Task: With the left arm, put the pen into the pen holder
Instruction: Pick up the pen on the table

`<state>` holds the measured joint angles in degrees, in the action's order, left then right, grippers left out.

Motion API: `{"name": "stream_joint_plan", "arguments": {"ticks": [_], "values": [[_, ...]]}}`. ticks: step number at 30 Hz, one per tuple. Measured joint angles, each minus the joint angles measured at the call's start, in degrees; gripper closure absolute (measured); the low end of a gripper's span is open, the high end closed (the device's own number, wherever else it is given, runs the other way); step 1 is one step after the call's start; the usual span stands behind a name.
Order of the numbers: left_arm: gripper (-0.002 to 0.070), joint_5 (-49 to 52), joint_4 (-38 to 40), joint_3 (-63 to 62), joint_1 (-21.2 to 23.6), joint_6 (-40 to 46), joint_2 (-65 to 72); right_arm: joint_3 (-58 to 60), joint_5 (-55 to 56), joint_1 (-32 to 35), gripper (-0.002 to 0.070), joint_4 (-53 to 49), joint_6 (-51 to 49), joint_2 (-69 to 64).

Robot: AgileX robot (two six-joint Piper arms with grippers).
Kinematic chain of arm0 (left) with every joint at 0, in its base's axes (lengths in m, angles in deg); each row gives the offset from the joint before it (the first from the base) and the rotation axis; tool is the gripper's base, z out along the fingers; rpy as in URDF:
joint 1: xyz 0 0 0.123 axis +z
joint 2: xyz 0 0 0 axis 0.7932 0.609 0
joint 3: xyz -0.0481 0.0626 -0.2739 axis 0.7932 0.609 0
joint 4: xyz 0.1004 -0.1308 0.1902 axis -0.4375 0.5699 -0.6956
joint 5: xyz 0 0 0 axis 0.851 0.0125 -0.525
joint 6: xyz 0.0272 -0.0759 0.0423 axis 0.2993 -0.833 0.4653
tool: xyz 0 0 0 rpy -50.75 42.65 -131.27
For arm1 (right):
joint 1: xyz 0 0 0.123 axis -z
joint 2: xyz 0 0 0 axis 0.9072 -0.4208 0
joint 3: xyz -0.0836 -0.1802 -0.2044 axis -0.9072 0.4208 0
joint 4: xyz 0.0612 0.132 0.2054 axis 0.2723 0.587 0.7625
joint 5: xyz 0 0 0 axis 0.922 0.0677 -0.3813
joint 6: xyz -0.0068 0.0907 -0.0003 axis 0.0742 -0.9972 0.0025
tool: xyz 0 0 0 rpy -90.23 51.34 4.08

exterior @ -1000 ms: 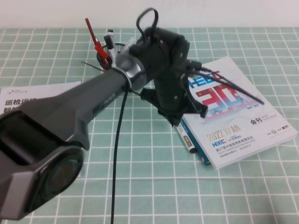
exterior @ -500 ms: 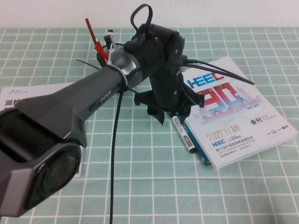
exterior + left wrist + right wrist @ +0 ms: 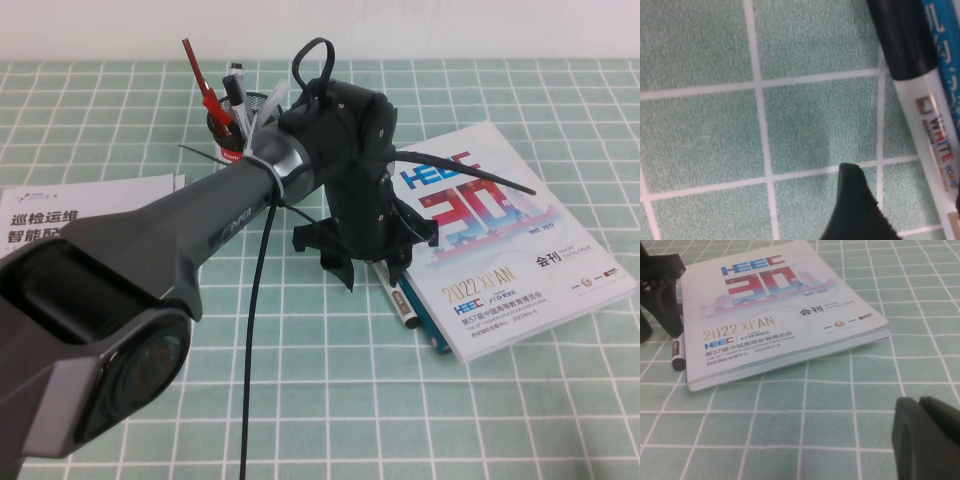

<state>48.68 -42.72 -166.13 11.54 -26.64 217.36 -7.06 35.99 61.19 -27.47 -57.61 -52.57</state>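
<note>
**Pen on the mat beside the catalogue, left gripper spread above it**

The pen [image 3: 398,298] lies flat on the green checked mat [image 3: 500,420], its long side just against the near-left edge of the printed catalogue [image 3: 505,240]. The left gripper [image 3: 365,262] hangs directly over the pen's upper end with its fingers [image 3: 335,258] spread apart — nothing is grasped between them. Behind the left arm [image 3: 200,240], at the far side of the mat, stands the pen holder [image 3: 232,128], a thin red pen [image 3: 203,85] and other pens sticking up from it. The right gripper [image 3: 927,437] shows only in its own wrist view, low over the mat near the catalogue's corner — fingers pressed together, empty.
</note>
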Motion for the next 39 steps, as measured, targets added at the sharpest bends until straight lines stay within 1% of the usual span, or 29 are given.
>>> {"name": "stream_joint_plan", "arguments": {"ticks": [21,33,39], "values": [[0.0307,-1.11,0.02,0.0,0.08,-0.33,0.42,0.0,0.0,0.0,0.0698,0.0,0.0,0.0],[0.0307,-2.08,1.92,-0.59,0.24,-0.47,1.19,0.0,0.0,0.0,0.0698,0.0,0.0,0.0],[0.035,-1.75,1.55,-0.97,0.24,-0.54,2.19,0.0,0.0,0.0,0.0698,0.0,0.0,0.0]]}}
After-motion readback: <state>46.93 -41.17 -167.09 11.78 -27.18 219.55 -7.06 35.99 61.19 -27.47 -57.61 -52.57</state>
